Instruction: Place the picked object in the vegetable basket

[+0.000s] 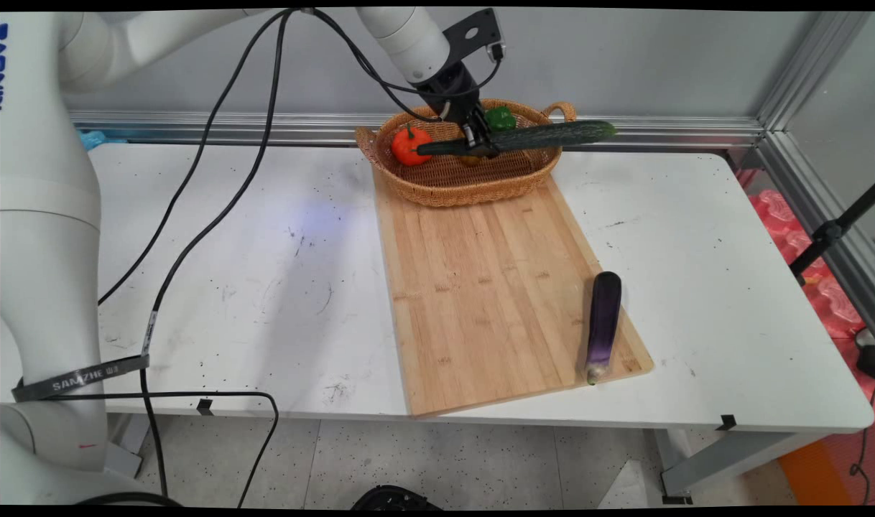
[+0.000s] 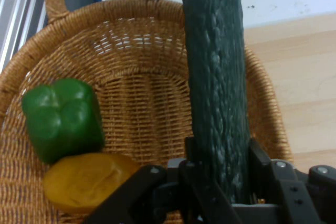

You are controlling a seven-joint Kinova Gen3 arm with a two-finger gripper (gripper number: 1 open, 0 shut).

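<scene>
The cucumber [image 1: 524, 136] hangs level above the basket [image 1: 466, 188], clamped in the end effector [image 1: 480, 143]. It lies crosswise over the basket's opening, its darker end pointing toward the tomato [image 1: 410, 146] on the left and its lighter green end reaching past the basket's right handle, out over the rail at the table's back edge. The end effector grips it left of its middle, so the longer part sticks out to the right.

In the hand view the cucumber [image 2: 216, 87] runs straight up from between the two black fingers [image 2: 265, 163], which press against its bumpy sides; the end effector [image 2: 223, 177] is closed partway, as far as the cucumber's thickness allows.

Inside the basket [image 2: 131, 30] below, a green pepper [image 2: 62, 118] sits by the woven wall with a yellow vegetable [image 2: 86, 181] touching it. In the main view the pepper [image 1: 501, 117] shows just behind the end effector, at the basket's far side, and the tomato rests at its left end.

The basket stands on the far end of a cutting board [image 1: 480, 287] on the white table [image 1: 251, 287]. An eggplant [image 1: 603, 324] lies near the board's right front corner, well apart from the basket, stem end toward the near edge.
</scene>
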